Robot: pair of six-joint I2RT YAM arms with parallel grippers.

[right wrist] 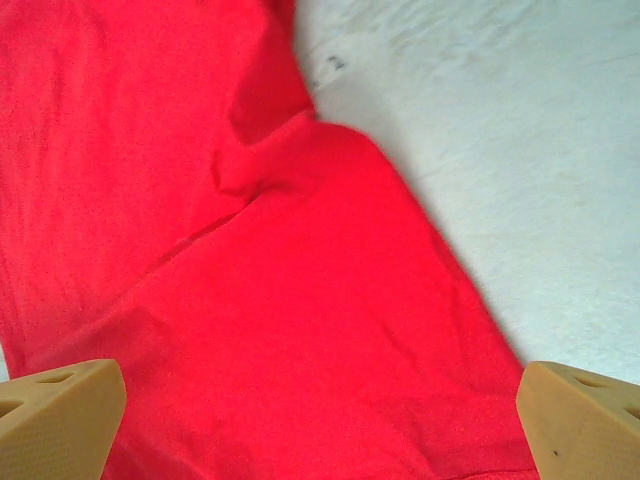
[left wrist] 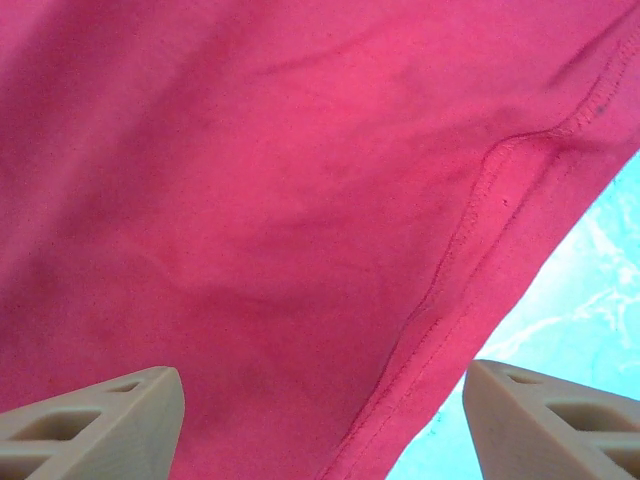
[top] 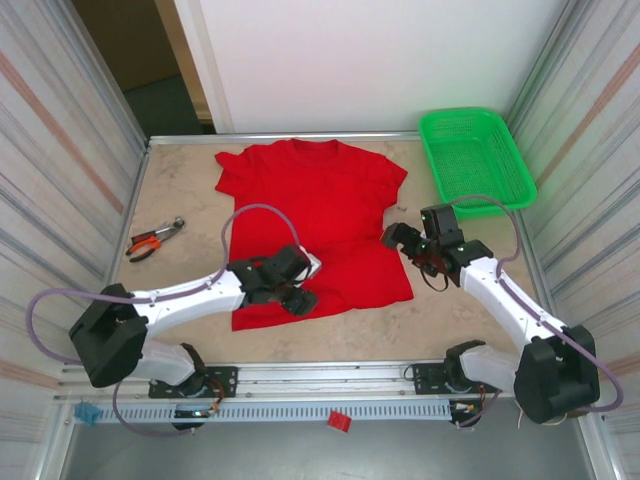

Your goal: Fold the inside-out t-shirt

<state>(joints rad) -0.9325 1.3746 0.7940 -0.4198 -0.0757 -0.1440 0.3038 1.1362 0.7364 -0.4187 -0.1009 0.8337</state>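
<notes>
The bright red t-shirt (top: 320, 205) lies spread flat on the worktop (top: 180, 190), collar toward the far edge and sleeves out. It is plain-faced, with a stitched seam along its near hem. The left pincer (top: 303, 282) hangs released over the shirt's lower left part, and the right pincer (top: 402, 250) is released at its right side edge.

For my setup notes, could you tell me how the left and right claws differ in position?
The left claw hangs over the t-shirt near its bottom, the right claw at its right edge. The left claw's camera shows a stitched hem, the right claw's plain cloth beside table. Both are open.
</notes>
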